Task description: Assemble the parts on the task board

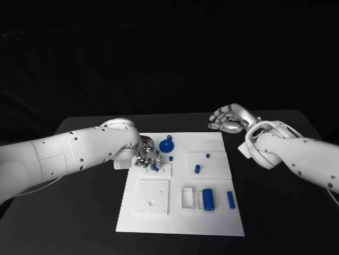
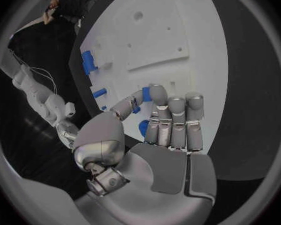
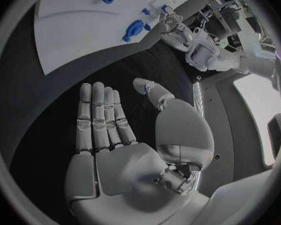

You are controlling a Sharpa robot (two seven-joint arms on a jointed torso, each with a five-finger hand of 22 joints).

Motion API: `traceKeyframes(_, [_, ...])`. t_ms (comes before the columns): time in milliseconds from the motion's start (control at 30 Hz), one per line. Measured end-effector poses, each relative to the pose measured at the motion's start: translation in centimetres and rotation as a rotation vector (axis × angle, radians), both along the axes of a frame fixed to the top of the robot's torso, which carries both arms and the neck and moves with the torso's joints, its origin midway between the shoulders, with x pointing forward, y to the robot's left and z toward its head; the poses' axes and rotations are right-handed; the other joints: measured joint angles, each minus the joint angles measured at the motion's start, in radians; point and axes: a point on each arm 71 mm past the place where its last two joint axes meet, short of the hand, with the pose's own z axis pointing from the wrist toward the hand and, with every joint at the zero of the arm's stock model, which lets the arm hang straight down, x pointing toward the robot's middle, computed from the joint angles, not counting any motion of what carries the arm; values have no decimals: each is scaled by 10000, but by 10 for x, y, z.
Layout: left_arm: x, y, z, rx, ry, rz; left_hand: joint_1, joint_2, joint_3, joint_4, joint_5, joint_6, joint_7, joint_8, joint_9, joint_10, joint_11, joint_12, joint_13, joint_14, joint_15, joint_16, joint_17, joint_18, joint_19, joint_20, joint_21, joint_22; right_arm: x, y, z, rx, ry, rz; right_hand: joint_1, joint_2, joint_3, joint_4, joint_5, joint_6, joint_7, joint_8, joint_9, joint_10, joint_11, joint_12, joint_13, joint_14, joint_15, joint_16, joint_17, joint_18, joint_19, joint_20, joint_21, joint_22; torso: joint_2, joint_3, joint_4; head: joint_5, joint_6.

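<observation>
The white task board [image 1: 215,223] lies in the middle of the black table. My left hand [image 1: 149,156] is low over the board's far-left part, beside a blue gear [image 1: 167,145]. In the left wrist view the left hand [image 2: 168,122] has its fingers straight and together, and the thumb presses a small blue part [image 2: 143,128] against them. My right hand [image 1: 231,121] hovers off the board's far right corner. In the right wrist view the right hand [image 3: 109,130] is flat with fingers extended and holds nothing.
A thick blue cylinder [image 1: 209,199] and a slim blue peg [image 1: 231,199] lie near the board's front right. Two small blue pegs [image 1: 208,155] [image 1: 197,169] stand mid-board. A white square plate [image 1: 153,196] sits front left, a white holder [image 1: 188,197] beside it.
</observation>
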Motion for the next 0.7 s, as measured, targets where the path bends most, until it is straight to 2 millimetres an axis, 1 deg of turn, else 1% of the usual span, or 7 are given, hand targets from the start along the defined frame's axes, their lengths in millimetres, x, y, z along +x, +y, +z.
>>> traceKeyframes(433, [0,1,-1,-15,31,-31,0,0,-15,15,40,9,-6,-51,43,28,-29,9,-2,1,-2,0,0,-3,-1,0,19,-1,0,0,0,2,1,6,0,0,0,0,58,1,-1,0,1,0,0,39,-9,0,0,41,-6,0,0,0,-39,4,-5,2,5,-12,-18])
traceKeyframes(567, [0,1,-1,-28,37,-41,37,-38,-12,12,40,9,-7,-76,65,30,-29,45,7,2,-3,40,0,-4,0,0,40,-2,0,0,0,2,2,7,0,0,0,0,58,1,-1,0,1,0,0,39,-9,0,0,41,-7,1,0,0,-40,8,-5,2,6,-12,-18])
traceKeyframes(700, [0,1,-1,-33,42,-50,38,-38,-9,9,40,10,-7,-78,65,30,-30,45,7,30,-30,40,0,-6,0,0,40,6,0,0,0,2,2,7,0,0,0,0,57,1,-1,0,1,0,0,39,-18,0,0,41,-7,0,0,0,-40,14,-5,2,6,-7,-17])
